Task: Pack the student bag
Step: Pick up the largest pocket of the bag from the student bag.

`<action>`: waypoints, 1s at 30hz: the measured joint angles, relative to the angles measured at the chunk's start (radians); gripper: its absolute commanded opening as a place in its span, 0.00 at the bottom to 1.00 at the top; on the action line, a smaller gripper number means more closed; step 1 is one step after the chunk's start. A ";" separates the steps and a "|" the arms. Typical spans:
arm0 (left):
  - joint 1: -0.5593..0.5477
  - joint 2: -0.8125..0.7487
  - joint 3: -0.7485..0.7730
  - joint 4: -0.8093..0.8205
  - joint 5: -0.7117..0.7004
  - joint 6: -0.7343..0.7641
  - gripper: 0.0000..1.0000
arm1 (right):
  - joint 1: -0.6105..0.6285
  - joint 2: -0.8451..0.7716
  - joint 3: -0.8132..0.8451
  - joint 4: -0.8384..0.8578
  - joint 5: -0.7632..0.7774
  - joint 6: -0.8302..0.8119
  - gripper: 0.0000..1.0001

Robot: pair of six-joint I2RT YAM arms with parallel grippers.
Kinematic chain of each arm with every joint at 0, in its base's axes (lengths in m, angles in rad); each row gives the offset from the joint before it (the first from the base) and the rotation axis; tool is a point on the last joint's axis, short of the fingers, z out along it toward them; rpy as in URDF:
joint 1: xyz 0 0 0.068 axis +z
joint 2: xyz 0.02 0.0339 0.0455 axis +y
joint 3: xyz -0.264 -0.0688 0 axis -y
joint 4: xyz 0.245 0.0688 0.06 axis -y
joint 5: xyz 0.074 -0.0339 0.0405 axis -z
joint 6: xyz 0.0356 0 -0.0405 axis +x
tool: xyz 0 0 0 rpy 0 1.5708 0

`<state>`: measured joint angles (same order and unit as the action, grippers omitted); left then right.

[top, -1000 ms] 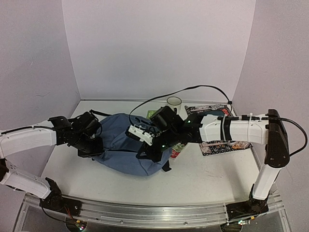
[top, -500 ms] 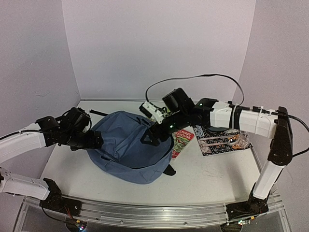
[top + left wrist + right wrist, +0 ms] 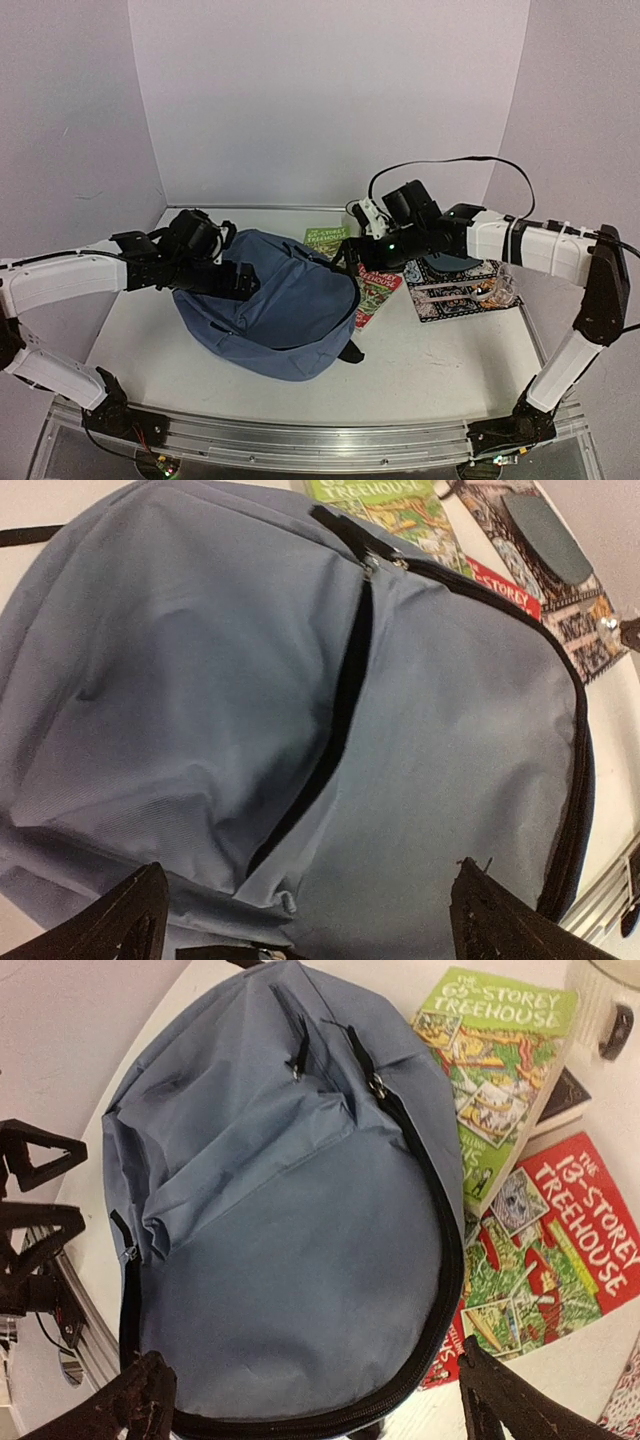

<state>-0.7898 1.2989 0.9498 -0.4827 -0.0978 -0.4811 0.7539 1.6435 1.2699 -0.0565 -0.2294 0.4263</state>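
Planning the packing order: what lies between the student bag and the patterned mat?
The red Treehouse book, against the student bag; the top view shows it.

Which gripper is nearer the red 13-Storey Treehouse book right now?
Right. The right gripper hovers at the student bag's right edge, just beside the red book. The left gripper is over the bag's left side, with most of the bag between it and the book.

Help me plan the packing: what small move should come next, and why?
Probably lower the open right hand to a book: the student bag looks unzipped and open, while the green book and red book lie outside it. The left hand is open too.
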 measured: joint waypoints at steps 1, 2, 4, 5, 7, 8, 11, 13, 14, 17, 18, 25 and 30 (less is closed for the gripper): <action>-0.020 0.024 0.011 0.010 0.000 0.008 0.99 | 0.000 0.000 -0.010 0.003 -0.002 0.029 0.93; -0.039 0.049 0.023 0.019 -0.001 0.014 0.99 | 0.000 0.001 -0.018 0.005 -0.004 0.055 0.92; -0.074 0.097 0.051 0.037 -0.001 0.023 0.99 | 0.000 0.006 -0.027 0.013 -0.013 0.103 0.89; -0.089 0.120 0.064 0.050 -0.001 0.028 0.99 | 0.000 0.011 -0.029 0.021 -0.018 0.126 0.86; -0.111 0.158 0.081 0.074 0.003 0.036 1.00 | 0.000 0.031 -0.029 0.036 -0.028 0.166 0.83; -0.118 0.176 0.087 0.087 0.007 0.037 0.99 | 0.000 0.043 -0.029 0.041 -0.034 0.182 0.82; -0.131 0.217 0.098 0.122 0.025 0.039 0.99 | 0.000 0.085 -0.029 0.058 -0.052 0.223 0.80; -0.138 0.243 0.102 0.149 0.041 0.039 0.99 | 0.000 0.108 -0.029 0.062 -0.054 0.244 0.79; -0.141 0.251 0.103 0.159 0.047 0.040 0.99 | 0.000 0.116 -0.030 0.063 -0.050 0.255 0.79; -0.148 0.272 0.103 0.186 0.067 0.040 0.99 | 0.000 0.122 -0.035 0.066 -0.035 0.281 0.79; -0.151 0.277 0.103 0.195 0.072 0.040 0.99 | 0.000 0.122 -0.036 0.066 -0.030 0.288 0.79; -0.182 0.306 0.100 0.250 0.080 0.043 0.99 | 0.000 0.122 -0.051 0.074 -0.004 0.308 0.80; -0.236 0.331 0.084 0.268 0.073 0.062 0.99 | 0.000 0.119 -0.055 0.066 0.019 0.321 0.80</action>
<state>-1.0256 1.6296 1.0335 -0.2143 -0.0244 -0.4195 0.7544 1.7628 1.2146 0.0098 -0.2105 0.7473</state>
